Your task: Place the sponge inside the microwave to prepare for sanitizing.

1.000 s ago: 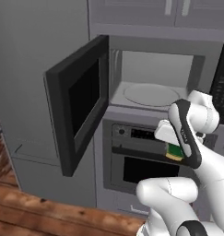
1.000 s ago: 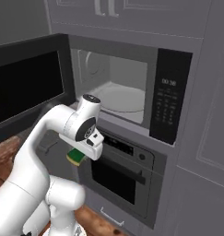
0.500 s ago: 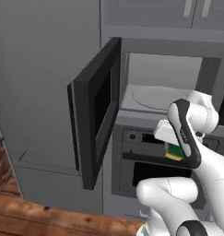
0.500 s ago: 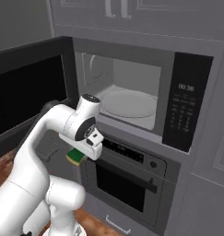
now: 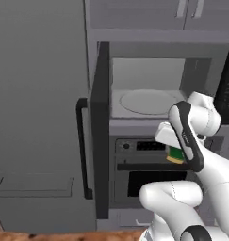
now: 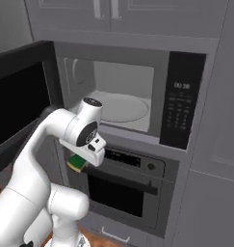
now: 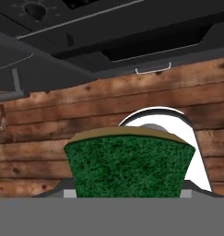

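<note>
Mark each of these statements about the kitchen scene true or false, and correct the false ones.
1. The microwave door stands open. True.
2. The sponge lies on the turntable. False: it is held in the end effector, below the microwave and in front of the oven.
3. The turntable has nothing on it. True.
4. The sponge's green face shows in the hand view. True.
5. The oven door below the microwave is open. False: it is shut.
6. The keypad panel sits on the left of the microwave cavity. False: it is on the right in the right base view.
</note>
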